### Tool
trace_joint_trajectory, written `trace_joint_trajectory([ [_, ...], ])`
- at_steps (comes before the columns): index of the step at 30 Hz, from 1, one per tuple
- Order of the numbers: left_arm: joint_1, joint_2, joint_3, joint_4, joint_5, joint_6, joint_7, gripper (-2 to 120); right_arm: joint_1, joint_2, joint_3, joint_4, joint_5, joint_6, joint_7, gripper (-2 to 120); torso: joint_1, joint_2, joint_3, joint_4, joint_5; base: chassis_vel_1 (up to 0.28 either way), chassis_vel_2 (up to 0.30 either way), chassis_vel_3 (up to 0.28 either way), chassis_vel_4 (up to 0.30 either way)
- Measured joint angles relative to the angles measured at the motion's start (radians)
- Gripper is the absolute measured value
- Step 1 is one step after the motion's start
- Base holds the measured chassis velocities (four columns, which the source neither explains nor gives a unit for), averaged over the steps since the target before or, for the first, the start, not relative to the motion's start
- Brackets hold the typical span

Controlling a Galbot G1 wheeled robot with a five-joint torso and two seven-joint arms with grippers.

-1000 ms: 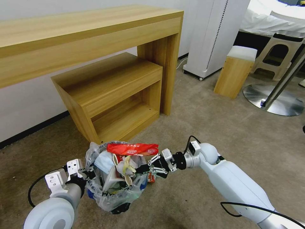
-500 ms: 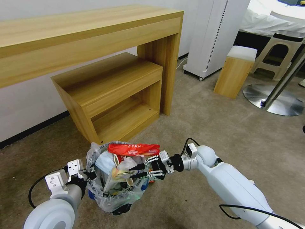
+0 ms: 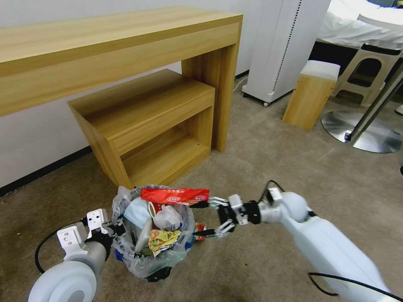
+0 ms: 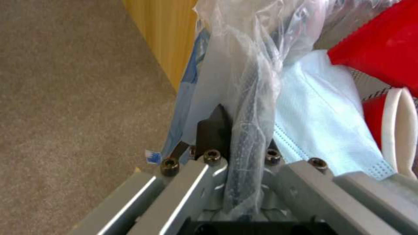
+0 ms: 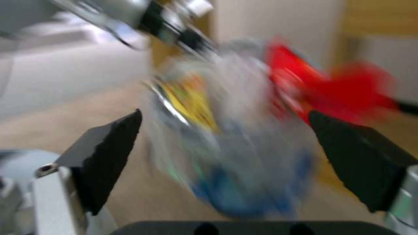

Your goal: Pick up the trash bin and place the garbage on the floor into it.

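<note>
While left gripper pinches bin rim, right gripper gapes beside.

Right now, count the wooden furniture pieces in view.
3: the desk by the wall, the low shelf unit partly under it, the white-topped box stool to the right.

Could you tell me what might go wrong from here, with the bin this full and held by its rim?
The long red wrapper lies across the top of the small blue plastic-lined trash bin, so it could slide onto the beige carpet floor. The left gripper pinches only rim and crinkly bag, so the load might tilt or slip. The open right gripper, close by, might snag the bag.
</note>
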State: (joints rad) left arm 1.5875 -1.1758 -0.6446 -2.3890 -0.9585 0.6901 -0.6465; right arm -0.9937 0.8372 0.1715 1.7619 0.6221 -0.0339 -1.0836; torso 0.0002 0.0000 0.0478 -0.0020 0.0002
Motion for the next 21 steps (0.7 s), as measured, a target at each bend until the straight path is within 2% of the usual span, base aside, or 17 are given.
trace_joint_trajectory([
  [2, -0.003, 0.0, -0.007, 0.009, -0.002, 0.0, 0.0, 1, -0.123, -0.066, 0.093, 0.075, -0.043, -0.043, 0.225, 100, 0.0, 0.0, 0.0, 0.0, 0.0001, 0.0, 0.0, 0.0, 0.0],
  [3, -0.003, 0.0, -0.007, 0.009, -0.002, 0.0, 0.0, 1, -0.123, -0.066, 0.093, 0.075, -0.043, -0.043, 0.225, 100, 0.0, 0.0, 0.0, 0.0, 0.0001, 0.0, 0.0, 0.0, 0.0],
  [4, -0.004, 0.0, -0.009, 0.011, -0.002, -0.001, 0.0, 1, -0.174, -0.089, 0.125, 0.104, -0.049, -0.067, 0.328, 100, 0.0, 0.0, 0.0, -0.0001, 0.0001, 0.0, 0.0, 0.0, 0.0],
  [6, -0.004, -0.002, -0.009, 0.013, -0.002, -0.003, 0.001, 1, -0.285, -0.125, 0.178, 0.18, -0.047, -0.161, 0.589, 100, 0.0, 0.0, 0.0, -0.0003, -0.0001, 0.0, 0.0, 0.0, 0.0],
  [7, -0.004, -0.003, -0.009, 0.013, -0.002, -0.003, 0.002, 1, -0.333, -0.134, 0.195, 0.224, -0.023, -0.237, 0.733, 100, 0.0, 0.0, 0.0, -0.0002, 0.0, 0.0, 0.0, 0.0, 0.0],
  [8, -0.004, -0.003, -0.009, 0.013, -0.002, -0.003, 0.002, 1, -0.333, -0.134, 0.195, 0.224, -0.023, -0.237, 0.733, 100, 0.0, 0.0, 0.0, -0.0002, 0.0, 0.0, 0.0, 0.0, 0.0],
  [11, -0.002, -0.004, -0.009, 0.013, -0.002, -0.005, 0.004, 1, -0.43, -0.126, 0.216, 0.335, 0.18, -0.452, 1.116, 100, 0.0, 0.0, 0.0, 0.0001, -0.0001, 0.0, 0.0, 0.0, 0.0],
  [12, -0.002, -0.004, -0.009, 0.013, -0.002, -0.005, 0.004, 1, -0.43, -0.126, 0.216, 0.335, 0.18, -0.452, 1.116, 100, 0.0, 0.0, 0.0, 0.0001, -0.0001, 0.0, 0.0, 0.0, 0.0],
  [13, -0.002, -0.004, -0.01, 0.014, -0.002, -0.005, 0.005, 1, -0.444, -0.122, 0.222, 0.344, 0.216, -0.481, 1.183, 100, 0.0, 0.0, 0.0, 0.0001, -0.0001, 0.0, 0.0, 0.0, 0.0],
  [14, 0.001, -0.004, -0.012, 0.014, -0.002, -0.007, 0.007, 1, -0.479, -0.109, 0.241, 0.351, 0.272, -0.518, 1.309, 100, 0.0, 0.0, 0.0, 0.0001, -0.0003, 0.0, 0.0, 0.0, 0.0],
  [15, 0.001, -0.004, -0.012, 0.014, -0.002, -0.007, 0.007, 1, -0.479, -0.109, 0.241, 0.351, 0.272, -0.518, 1.309, 100, 0.0, 0.0, 0.0, 0.0001, -0.0003, 0.0, 0.0, 0.0, 0.0],
  [18, 0.004, -0.004, -0.014, 0.014, -0.007, -0.01, 0.013, 1, -0.544, -0.08, 0.269, 0.335, 0.378, -0.558, 1.527, 100, 0.0, 0.0, 0.0, 0.0, 0.0, 0.0, 0.0, 0.0, 0.0],
  [19, 0.004, -0.004, -0.014, 0.014, -0.007, -0.01, 0.013, 1, -0.544, -0.08, 0.269, 0.335, 0.378, -0.558, 1.527, 100, 0.0, 0.0, 0.0, 0.0, 0.0, 0.0, 0.0, 0.0, 0.0],
  [21, 0.005, -0.004, -0.017, 0.014, -0.011, -0.011, 0.013, 1, -0.573, -0.072, 0.29, 0.334, 0.48, -0.612, 1.661, 100, 0.0, 0.0, 0.0, 0.0001, 0.0, 0.0, 0.0, 0.0, 0.0],
])
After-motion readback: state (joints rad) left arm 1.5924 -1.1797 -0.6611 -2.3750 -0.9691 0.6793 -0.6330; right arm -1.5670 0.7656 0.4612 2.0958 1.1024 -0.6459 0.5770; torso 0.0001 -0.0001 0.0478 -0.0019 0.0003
